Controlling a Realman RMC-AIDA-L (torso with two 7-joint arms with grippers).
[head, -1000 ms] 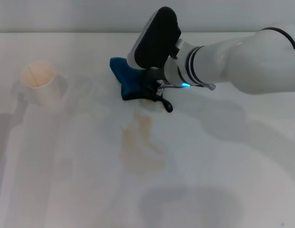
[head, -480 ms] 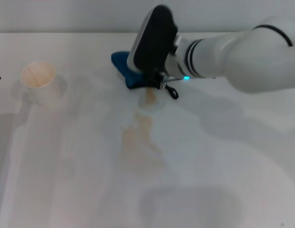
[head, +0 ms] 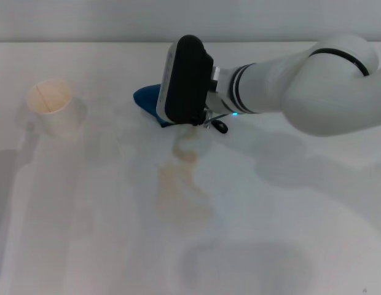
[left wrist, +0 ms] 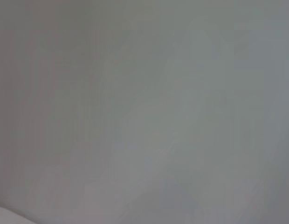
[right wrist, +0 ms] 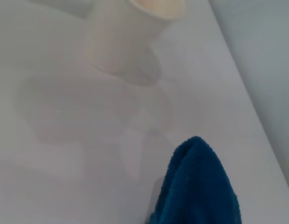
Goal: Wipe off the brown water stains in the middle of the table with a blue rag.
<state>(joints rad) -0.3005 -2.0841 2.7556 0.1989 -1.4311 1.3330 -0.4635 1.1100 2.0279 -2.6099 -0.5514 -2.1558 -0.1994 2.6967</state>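
Note:
The brown water stains [head: 181,181] lie as a pale tan patch in the middle of the white table [head: 301,233], with a thin tail running up toward my right gripper. That gripper [head: 182,115] hangs low over the tail's far end, its black body covering the fingers. It is shut on the blue rag [head: 147,98], which sticks out to its left and touches the table. The rag's black loop tag [head: 220,126] dangles on the other side. In the right wrist view the blue rag [right wrist: 198,186] fills the lower part. My left gripper is out of view.
A white paper cup [head: 50,106] stands upright at the left of the table, and the paper cup [right wrist: 130,32] also shows in the right wrist view beyond the rag. The left wrist view shows only a plain grey surface.
My right gripper has swung left and turned at the wrist, carrying the rag with it. The rag now sticks out farther left, at the far end of the stain's tail.

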